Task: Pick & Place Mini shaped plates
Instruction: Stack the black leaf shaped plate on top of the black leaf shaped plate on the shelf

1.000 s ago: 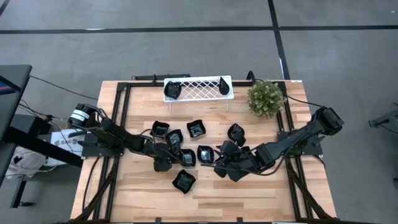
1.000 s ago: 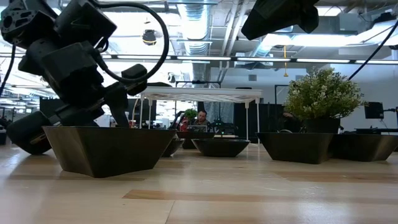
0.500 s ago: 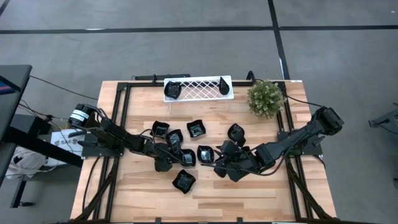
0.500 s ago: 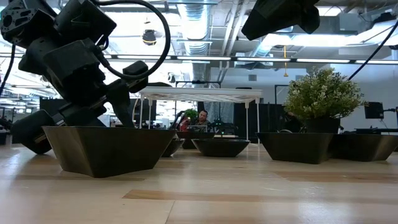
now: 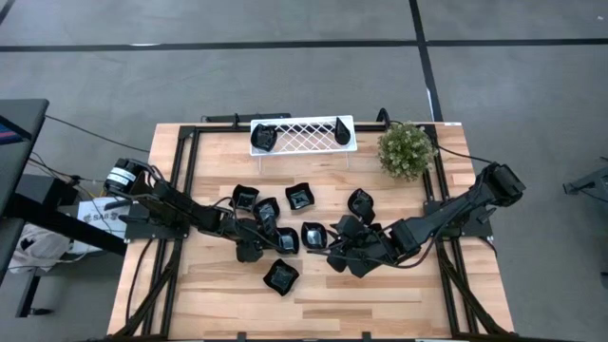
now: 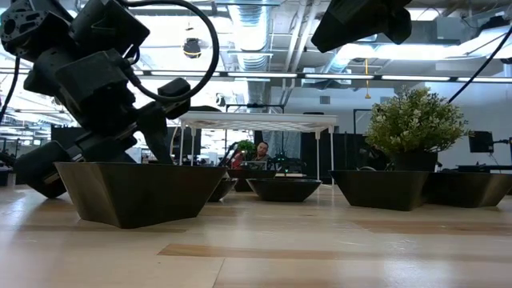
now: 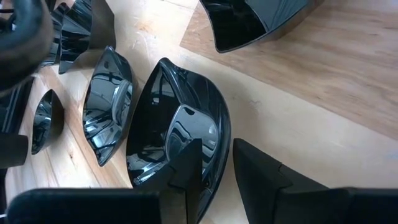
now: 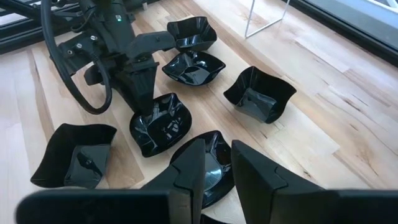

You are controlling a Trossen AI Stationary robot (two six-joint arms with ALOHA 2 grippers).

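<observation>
Several glossy black mini plates (image 5: 298, 197) lie on their bases around the table's middle; one squarish plate (image 5: 281, 275) sits nearer the near edge. Two more rest in the white lattice tray (image 5: 304, 135). My left gripper (image 5: 249, 251) is low among the left-hand plates, part open around one plate's rim. My right gripper (image 5: 334, 256) hovers above the right-hand plates, its fingers (image 8: 189, 168) close together with nothing between them; a plate (image 8: 214, 165) lies on the table below. The low view shows my left gripper (image 6: 156, 132) behind the front plate. My left gripper straddles the plate's rim (image 7: 225, 140), with one finger (image 7: 189, 165) inside the bowl and the other outside. The fingers come slanting down from the table's left side. The plate looks to sit on the wood beside a neighbouring plate (image 7: 109, 106).
A green bushy plant (image 5: 406, 149) stands at the far right corner beside the tray. Black frame rails run along the table's left and right sides. Bare wood lies along the near edge. A person sits far off in the room behind the table.
In the low view my left gripper tipped a little behind the front plate, its finger standing steeper, then kept still.
</observation>
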